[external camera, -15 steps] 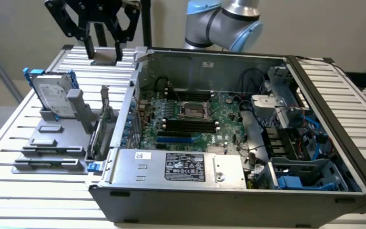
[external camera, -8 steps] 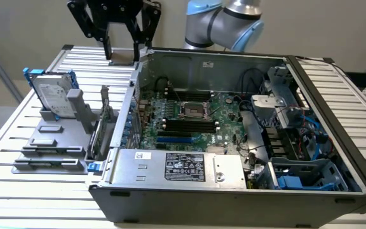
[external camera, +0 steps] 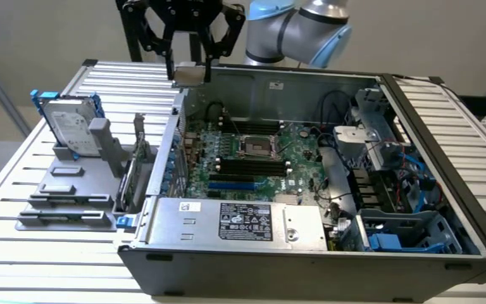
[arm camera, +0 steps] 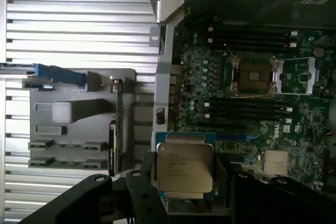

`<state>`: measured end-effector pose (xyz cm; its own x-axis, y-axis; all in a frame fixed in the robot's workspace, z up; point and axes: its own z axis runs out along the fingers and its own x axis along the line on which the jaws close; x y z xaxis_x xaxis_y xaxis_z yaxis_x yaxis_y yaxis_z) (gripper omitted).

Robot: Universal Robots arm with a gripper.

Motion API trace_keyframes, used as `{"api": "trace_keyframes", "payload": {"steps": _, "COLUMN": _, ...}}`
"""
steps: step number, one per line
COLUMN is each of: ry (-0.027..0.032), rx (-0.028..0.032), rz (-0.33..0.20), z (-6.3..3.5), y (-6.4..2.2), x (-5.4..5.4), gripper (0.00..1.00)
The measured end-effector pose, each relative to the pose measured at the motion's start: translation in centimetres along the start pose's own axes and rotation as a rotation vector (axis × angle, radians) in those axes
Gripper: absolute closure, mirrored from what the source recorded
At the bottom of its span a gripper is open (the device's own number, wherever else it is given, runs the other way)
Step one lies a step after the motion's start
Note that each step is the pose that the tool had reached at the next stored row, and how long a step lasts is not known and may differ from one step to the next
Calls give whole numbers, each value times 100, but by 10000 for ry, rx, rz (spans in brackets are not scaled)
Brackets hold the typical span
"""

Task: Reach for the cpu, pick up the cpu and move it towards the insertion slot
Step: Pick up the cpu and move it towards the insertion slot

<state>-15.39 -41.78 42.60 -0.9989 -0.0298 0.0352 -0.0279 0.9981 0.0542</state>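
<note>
One pincer (external camera: 190, 71) clamped on the cpu (arm camera: 185, 167), its printed face legible from the wrist, above case edge.

Bright, even light; glare whitens the ribbed table (arm camera: 79, 14), and the wrist view looks soft.

Silver arm (external camera: 311, 28), pale-blue joint caps; black linkage gripper (external camera: 190, 60).

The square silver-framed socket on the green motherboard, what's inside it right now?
The square silver-framed socket shows a dark, unoccupied centre. The silver-grey square cpu is held in the black gripper, away from the socket. Individual contact pins cannot be made out.
</note>
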Motion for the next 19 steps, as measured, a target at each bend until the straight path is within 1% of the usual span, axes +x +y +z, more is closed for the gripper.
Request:
{"api": "trace_keyframes", "payload": {"steps": 5, "ry": 0, "rx": -2, "rz": 1, "z": 15, "y": 21, "x": -227, "gripper": 45}}
{"api": "trace_keyframes", "payload": {"steps": 9, "ry": 0, "rx": -2, "rz": 1, "z": 48, "y": 81, "x": -414, "gripper": 45}}
{"api": "trace_keyframes", "payload": {"steps": 14, "ry": 1, "rx": -2, "rz": 1, "z": 101, "y": 195, "x": -612, "gripper": 45}}
{"api": "trace_keyframes", "payload": {"steps": 19, "ry": 0, "rx": -2, "rz": 1, "z": 167, "y": 349, "x": -778, "gripper": 45}}
